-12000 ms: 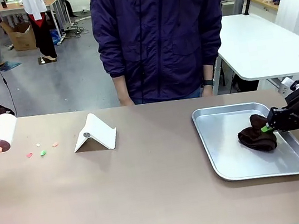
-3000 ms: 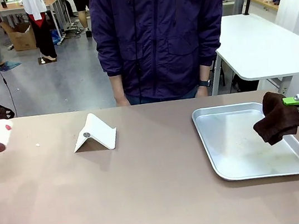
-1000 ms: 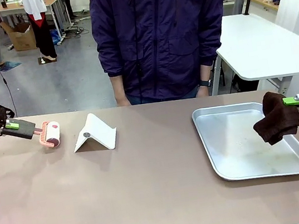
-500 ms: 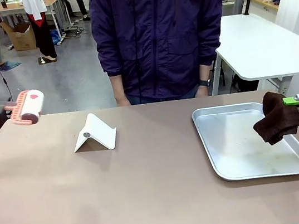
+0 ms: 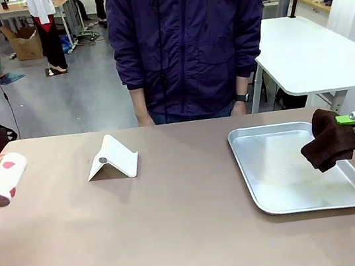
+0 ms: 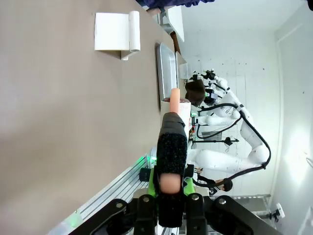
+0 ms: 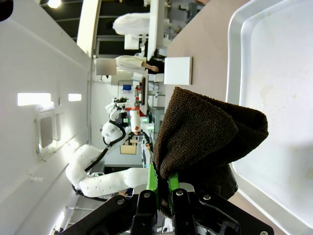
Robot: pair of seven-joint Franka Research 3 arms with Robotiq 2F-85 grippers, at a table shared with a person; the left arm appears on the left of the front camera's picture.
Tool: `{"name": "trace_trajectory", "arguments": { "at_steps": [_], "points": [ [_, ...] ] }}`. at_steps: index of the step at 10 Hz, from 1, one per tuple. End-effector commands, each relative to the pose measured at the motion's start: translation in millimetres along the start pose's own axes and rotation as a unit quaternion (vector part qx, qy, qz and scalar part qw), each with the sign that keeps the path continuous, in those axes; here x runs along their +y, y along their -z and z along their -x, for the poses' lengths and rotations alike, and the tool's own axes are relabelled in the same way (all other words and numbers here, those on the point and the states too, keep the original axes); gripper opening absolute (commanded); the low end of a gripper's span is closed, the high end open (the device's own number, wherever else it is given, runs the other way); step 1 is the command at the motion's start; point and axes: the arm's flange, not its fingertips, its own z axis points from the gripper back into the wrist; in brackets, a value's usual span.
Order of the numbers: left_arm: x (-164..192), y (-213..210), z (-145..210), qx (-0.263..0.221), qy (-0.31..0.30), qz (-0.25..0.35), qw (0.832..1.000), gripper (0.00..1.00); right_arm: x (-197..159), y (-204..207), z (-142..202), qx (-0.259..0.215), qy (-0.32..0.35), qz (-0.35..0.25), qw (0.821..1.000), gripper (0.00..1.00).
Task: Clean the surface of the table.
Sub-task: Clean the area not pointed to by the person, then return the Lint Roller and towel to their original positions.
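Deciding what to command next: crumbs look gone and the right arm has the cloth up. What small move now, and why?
Probably lower the right gripper so its brown cloth meets the table beside the tray: cloth hangs above the tray, tabletop unwiped.

On the table point(image 5: 179, 233) before me, the folded stand point(image 5: 112, 158) sits in the upper left of the front view, near the far edge. The tray point(image 5: 289, 206) lies at the right. My right jaws hold the cloth point(image 5: 327, 139) above the tray's right rim, at the frame's right edge. My left jaws hold the lint roller point(image 5: 1, 179) at the far left edge, over the table's left end. A person point(image 5: 187, 38) stands behind the table, top centre.
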Motion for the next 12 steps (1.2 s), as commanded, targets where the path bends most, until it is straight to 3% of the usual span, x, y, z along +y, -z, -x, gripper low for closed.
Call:
{"name": "trace_trajectory", "arguments": {
  "at_steps": [1,12],
  "points": [
    [-0.2,-5.7,7.6,-0.013,0.007,0.012,1.000,0.22,3.4,0.3,-0.8,-0.006,-0.008,-0.006,1.000,0.10],
    [0.0,0.0,0.0,0.000,0.000,0.000,1.000,0.22,3.4,0.3,-0.8,-0.006,-0.008,-0.006,1.000,0.10]
  ]
}}
